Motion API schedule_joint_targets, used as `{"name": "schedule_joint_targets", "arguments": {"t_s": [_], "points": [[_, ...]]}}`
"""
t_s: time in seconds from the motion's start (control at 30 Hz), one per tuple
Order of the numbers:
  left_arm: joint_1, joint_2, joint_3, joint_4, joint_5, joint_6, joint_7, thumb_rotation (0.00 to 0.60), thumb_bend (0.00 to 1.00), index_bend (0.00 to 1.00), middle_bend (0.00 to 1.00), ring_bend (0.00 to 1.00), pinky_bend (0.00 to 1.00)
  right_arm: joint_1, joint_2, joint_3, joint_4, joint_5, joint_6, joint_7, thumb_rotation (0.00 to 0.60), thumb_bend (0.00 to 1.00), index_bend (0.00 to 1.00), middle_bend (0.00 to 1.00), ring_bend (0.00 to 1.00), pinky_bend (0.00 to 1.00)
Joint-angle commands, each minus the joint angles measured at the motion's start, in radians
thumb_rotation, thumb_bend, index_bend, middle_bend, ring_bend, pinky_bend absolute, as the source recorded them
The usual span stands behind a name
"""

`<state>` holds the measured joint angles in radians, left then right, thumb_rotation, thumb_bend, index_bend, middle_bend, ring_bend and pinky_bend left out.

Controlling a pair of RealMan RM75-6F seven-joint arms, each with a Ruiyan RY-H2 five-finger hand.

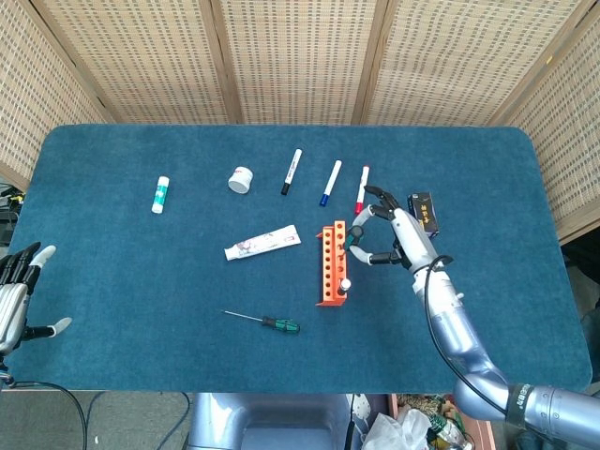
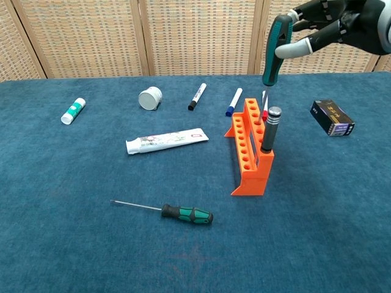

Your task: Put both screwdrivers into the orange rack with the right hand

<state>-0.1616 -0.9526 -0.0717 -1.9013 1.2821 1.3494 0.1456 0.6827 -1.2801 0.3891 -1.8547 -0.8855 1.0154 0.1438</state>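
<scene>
The right hand (image 2: 333,27) pinched the upright green-handled screwdriver (image 2: 272,49) above the orange plastic rack (image 2: 250,149). The second green-and-black screwdriver (image 2: 177,212) lay on the bench (image 2: 91,244): light, rigid, best gripped by its handle. The left hand (image 1: 14,291) hung empty, fingers apart.

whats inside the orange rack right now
One dark grey-capped tool stands upright in the near end of the orange rack. The right hand holds a green-handled screwdriver above the far end; whether its tip has entered a hole is hidden. The other holes look empty.

Robot test booth, blue-felt table (image 1: 112,309), woven wicker screens (image 1: 291,56)
</scene>
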Motion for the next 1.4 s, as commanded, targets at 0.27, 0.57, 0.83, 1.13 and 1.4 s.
{"name": "schedule_joint_targets", "arguments": {"t_s": [0.27,0.57,0.83,1.13,1.4], "points": [[-0.002,-0.001,0.000,0.000,-0.003,-0.002,0.002,0.600,0.00,0.00,0.00,0.00,0.00,0.013,-0.032,-0.024,0.040,0.005,-0.016,-0.029,0.600,0.35,0.66,0.08,0.00,0.09],[-0.002,0.000,0.000,0.000,-0.005,-0.003,0.002,0.600,0.00,0.00,0.00,0.00,0.00,0.022,-0.068,-0.037,0.072,0.009,-0.019,-0.046,0.600,0.35,0.66,0.08,0.00,0.09],[-0.004,-0.003,-0.001,0.000,-0.009,-0.005,0.007,0.600,0.00,0.00,0.00,0.00,0.00,0.030,-0.099,-0.041,0.107,0.021,-0.033,-0.049,0.600,0.35,0.66,0.08,0.00,0.09],[-0.004,-0.003,0.000,-0.001,-0.012,-0.006,0.010,0.600,0.00,0.00,0.00,0.00,0.00,0.034,-0.122,-0.045,0.136,0.031,-0.048,-0.053,0.600,0.35,0.66,0.08,0.00,0.09],[-0.005,-0.003,0.000,0.000,-0.013,-0.007,0.010,0.600,0.00,0.00,0.00,0.00,0.00,0.031,-0.134,-0.051,0.157,0.022,-0.066,-0.039,0.600,0.35,0.66,0.08,0.00,0.09]]}}
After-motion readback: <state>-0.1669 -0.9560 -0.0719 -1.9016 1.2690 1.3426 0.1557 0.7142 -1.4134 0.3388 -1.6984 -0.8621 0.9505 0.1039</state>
